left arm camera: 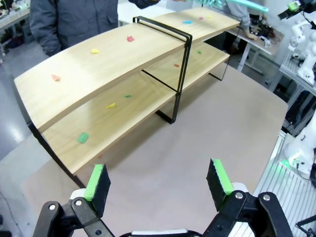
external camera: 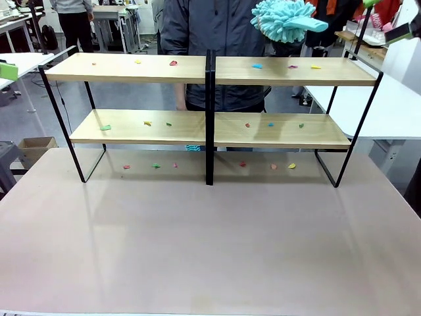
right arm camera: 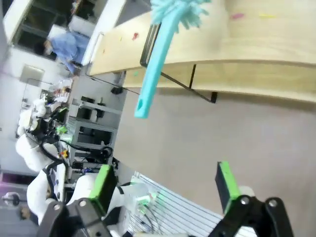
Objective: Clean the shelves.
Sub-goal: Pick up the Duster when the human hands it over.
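**A:** Where are the shelves?

**B:** The shelves stand upright with both light-wood boards level and the black divider at their middle. The beige tabletop carries them and stretches out in front of them. A person in a dark jacket stands right behind them.

**A:** What lies on the boards?

**B:** Small coloured scraps are scattered along the top board and the lower board, on both sides of the divider. More lie on the tabletop beneath the shelves.

**A:** And the duster?

**B:** A fluffy turquoise duster hangs above the right half of the top board, apart from it. Its handle points away from the divider. I cannot tell what holds it.

**A:** How is the left gripper?

**B:** The left gripper hovers in front of the shelves, off their left end and well apart from them. Its jaws are spread wide with nothing between the green pads.

**A:** And the right one?

**B:** The right gripper is off the right end of the shelves, facing the free end of the duster's handle without touching it. Its jaws are also spread wide and hold nothing.
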Motion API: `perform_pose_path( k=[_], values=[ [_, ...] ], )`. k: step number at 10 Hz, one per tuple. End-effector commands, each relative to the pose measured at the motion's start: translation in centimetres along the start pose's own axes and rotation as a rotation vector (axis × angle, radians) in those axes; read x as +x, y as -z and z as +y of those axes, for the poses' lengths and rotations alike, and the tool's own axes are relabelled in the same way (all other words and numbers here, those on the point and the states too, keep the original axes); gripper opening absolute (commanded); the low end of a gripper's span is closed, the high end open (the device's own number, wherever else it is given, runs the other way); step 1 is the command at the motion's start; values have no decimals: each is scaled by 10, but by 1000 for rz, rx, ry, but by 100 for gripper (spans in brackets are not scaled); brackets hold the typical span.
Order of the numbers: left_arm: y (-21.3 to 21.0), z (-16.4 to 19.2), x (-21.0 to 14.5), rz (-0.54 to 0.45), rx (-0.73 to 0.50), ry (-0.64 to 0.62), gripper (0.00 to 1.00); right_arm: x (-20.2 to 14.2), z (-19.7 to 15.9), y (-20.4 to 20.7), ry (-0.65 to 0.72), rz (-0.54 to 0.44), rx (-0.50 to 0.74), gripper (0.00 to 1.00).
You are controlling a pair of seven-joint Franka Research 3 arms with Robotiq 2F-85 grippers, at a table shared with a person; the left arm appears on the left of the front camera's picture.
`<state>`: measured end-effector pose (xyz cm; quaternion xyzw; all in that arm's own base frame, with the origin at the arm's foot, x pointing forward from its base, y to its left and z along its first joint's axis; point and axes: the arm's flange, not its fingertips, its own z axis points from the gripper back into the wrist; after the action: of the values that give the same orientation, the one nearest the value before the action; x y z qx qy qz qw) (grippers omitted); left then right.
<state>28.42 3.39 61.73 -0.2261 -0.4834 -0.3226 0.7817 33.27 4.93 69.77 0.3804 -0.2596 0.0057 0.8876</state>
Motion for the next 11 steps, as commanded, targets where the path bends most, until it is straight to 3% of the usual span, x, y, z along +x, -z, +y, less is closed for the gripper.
perform_pose_path(
  k=[1,2,5,8,11],
  values=[
    [1,1,0,-1,-6,-2,100,41,0,47,271,-7,202,100],
    [1,1,0,-1,-6,-2,100,63,-7,70,388,-28,241,100],
    [1,1,0,-1,-6,-2,100,99,-34,127,594,88,426,100],
    [1,1,0,-1,-6,-2,100,98,-36,135,556,177,426,100],
    [1,1,0,-1,-6,-2,100,97,-39,128,547,151,407,100]
  ],
)
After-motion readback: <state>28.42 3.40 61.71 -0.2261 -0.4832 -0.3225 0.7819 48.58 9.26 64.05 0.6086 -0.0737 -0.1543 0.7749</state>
